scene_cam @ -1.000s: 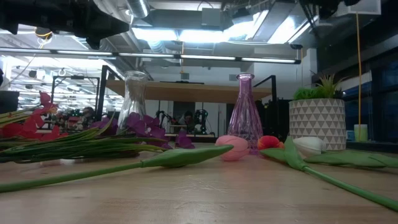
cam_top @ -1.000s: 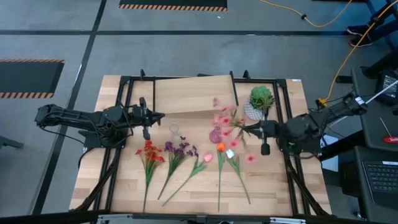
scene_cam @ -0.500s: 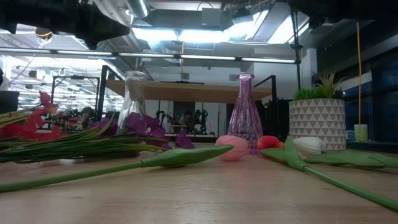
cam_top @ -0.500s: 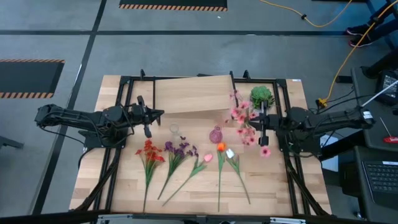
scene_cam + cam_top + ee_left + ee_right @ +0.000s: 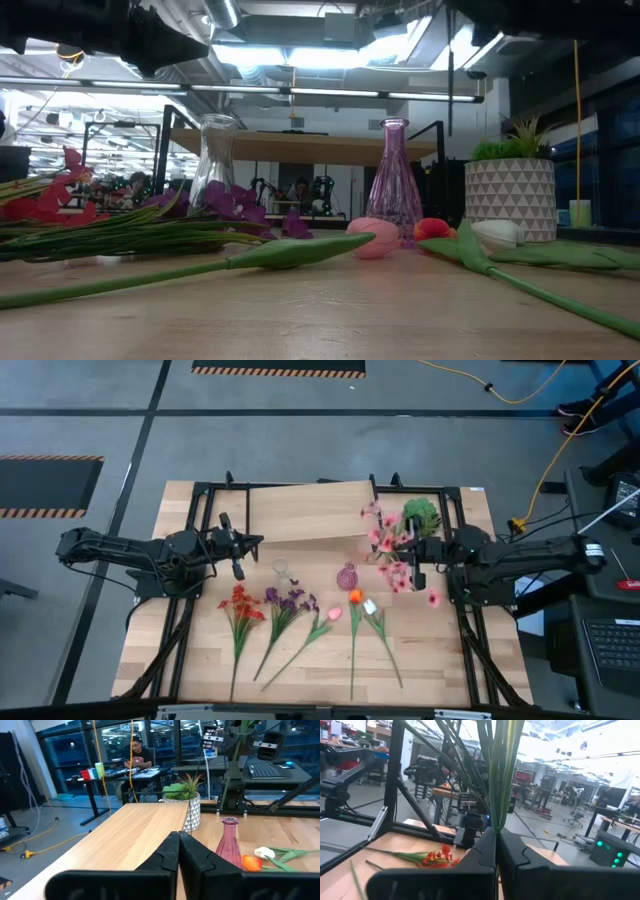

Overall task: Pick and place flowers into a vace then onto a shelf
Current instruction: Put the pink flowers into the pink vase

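My right gripper (image 5: 409,557) is shut on a bunch of pink flowers (image 5: 385,540), held in the air right of the pink glass vase (image 5: 347,575) and near the potted plant. Their green stems (image 5: 498,775) rise between its fingers in the right wrist view. More flowers lie flat on the table: red (image 5: 240,603), purple (image 5: 288,600), a pink bud (image 5: 333,614), orange (image 5: 354,597) and white (image 5: 369,606). A clear vase (image 5: 280,567) stands left of the pink one. The shelf (image 5: 310,510) stands at the far middle. My left gripper (image 5: 250,544) hovers shut and empty at the left. My right gripper pinches several thin green stems (image 5: 496,822) together between its two fingers. The fingers come about level from the table's right side and lie across the stems. The stems stand upright above the fingers, and the bunch is clear of the table.
A round green plant in a white patterned pot (image 5: 418,520) stands at the far right, close behind the held bunch. Black frame rails (image 5: 200,520) run along both sides of the table. The near part of the table, beyond the stem ends, is bare wood (image 5: 450,660).
My right arm has swung toward the table's far edge and now lies straight across from the right. Its gripper has tipped up to about level. The pink bunch, still held, has moved right, away from the pink vase, and has gathered more upright.
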Robot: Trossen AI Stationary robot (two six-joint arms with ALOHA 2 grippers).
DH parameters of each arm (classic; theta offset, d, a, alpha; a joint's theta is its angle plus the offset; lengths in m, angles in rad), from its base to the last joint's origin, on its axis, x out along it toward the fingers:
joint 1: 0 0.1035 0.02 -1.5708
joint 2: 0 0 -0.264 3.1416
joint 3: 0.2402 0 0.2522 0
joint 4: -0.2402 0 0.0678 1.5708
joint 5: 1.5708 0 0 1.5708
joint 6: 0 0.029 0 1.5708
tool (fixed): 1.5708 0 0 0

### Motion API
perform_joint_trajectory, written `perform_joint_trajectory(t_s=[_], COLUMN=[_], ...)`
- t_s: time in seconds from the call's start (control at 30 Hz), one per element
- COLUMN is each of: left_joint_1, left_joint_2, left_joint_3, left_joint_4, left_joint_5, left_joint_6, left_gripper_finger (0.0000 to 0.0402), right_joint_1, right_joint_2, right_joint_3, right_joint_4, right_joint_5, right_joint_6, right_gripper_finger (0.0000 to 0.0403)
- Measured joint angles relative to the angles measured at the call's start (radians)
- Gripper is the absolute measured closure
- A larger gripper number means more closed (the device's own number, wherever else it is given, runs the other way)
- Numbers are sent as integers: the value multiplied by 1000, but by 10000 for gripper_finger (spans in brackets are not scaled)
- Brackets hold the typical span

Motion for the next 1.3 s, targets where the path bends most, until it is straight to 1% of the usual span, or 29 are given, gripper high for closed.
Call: perform_joint_trajectory(t_s=[0.27, 0.4, 0.7, 0.93, 1.3], left_joint_1=[0, 0, 0, 0, 0], left_joint_2=[0, 0, 0, 0, 0], left_joint_3=[0, 0, 0, 0, 0], left_joint_4=[-25, -33, -29, -29, -28], left_joint_5=[0, 0, 0, 0, 0], left_joint_6=[0, 0, 0, 0, 0], left_gripper_finger=[398, 398, 398, 398, 398], right_joint_1=[-12, -12, -12, -7, -7], right_joint_2=[71, 115, 274, 301, 343], right_joint_3=[107, 132, 130, 129, 129], right_joint_4=[34, 39, 217, 267, 265], right_joint_5=[-1, 0, 2, 2, 2], right_joint_6=[56, 104, 105, 133, 183], right_gripper_finger=[403, 403, 403, 403, 403])
